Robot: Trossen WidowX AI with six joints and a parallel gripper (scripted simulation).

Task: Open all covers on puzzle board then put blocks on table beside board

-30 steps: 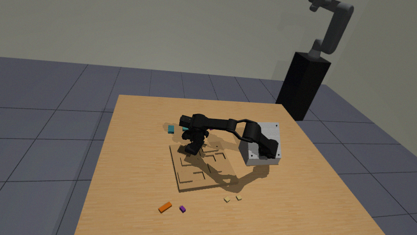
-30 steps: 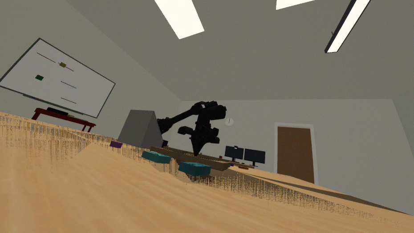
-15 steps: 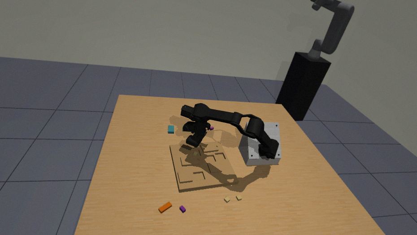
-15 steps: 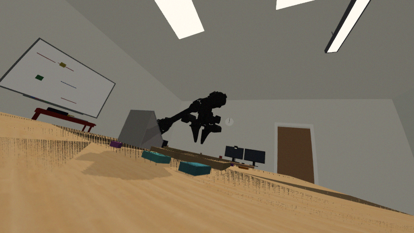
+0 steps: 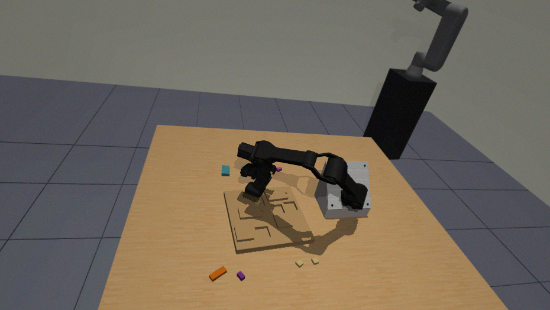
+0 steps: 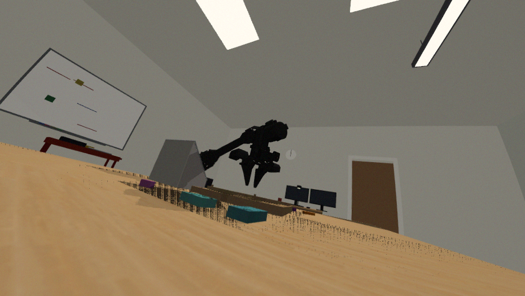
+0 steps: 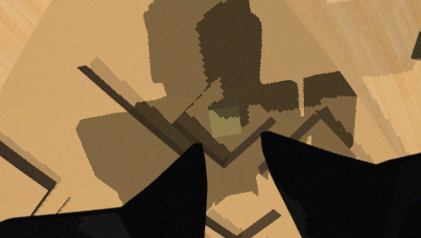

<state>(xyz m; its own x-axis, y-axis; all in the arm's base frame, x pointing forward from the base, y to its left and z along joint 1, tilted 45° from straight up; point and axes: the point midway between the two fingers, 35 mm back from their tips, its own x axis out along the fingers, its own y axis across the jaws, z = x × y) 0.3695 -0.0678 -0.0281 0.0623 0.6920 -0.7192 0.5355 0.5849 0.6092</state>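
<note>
While hovering above the far end of the puzzle board, gripper points straight down with fingers partly spread and nothing between them. Hangs clear of the board in the exterior view, tips not touching its surface. Seen through the wrist view, an olive-green block sits in a well of the board, just ahead of the gap between the two dark fingertips and partly under the arm's shadow. Angled grooves and raised cover edges around that well; which covers stand open cannot be told.

On the table, beyond the far edge of the board: a teal block to the left of the wrist, a small purple block to its right. From the low exterior view, two teal blocks lie on the table near the board's edge. Near side of the board, well apart from it: an orange block and a second purple block close together at left, two cream blocks side by side at right. Right of the board, grey mounting block carrying the arm's base. Far right, off the table, a black pedestal with a grey arm on top.
</note>
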